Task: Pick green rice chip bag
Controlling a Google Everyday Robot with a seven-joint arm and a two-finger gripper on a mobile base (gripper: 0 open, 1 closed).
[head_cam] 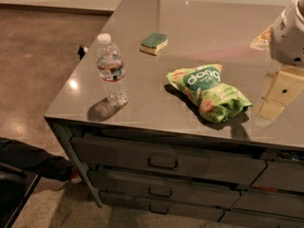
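Observation:
The green rice chip bag (209,91) lies flat on the grey steel counter (204,27), right of centre and near the front edge. It is light green and glossy, with a dark-green oval logo and chip pictures. My gripper (288,37) is a white body at the frame's right edge, above the counter. It is up and to the right of the bag, apart from it and touching nothing. Part of it is cut off by the frame edge.
A clear water bottle (111,70) stands upright near the counter's left front corner. A green-topped yellow sponge (154,43) lies behind it. A pale reflection of the arm (278,95) shows on the counter. Drawers (164,163) run below the front edge. A person's leg (33,158) is at lower left.

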